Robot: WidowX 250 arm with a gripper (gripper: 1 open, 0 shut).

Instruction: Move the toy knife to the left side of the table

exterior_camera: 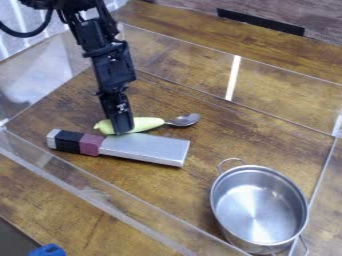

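The toy knife [120, 147] lies flat on the table [254, 120], left of centre. Its grey blade points right and its black-and-maroon handle [74, 142] points left. My gripper [120, 124] points steeply down just behind the blade's far edge, with its tips low in front of the spoon's yellow-green handle [144, 125]. The dark fingers [118, 108] look close together. Whether they pinch anything does not show.
A metal spoon [185, 120] lies behind the knife with its bowl to the right. A steel pot [258, 207] stands at the front right. Low clear plastic walls [94, 200] border the tabletop. A blue object [47, 250] sits outside the front wall.
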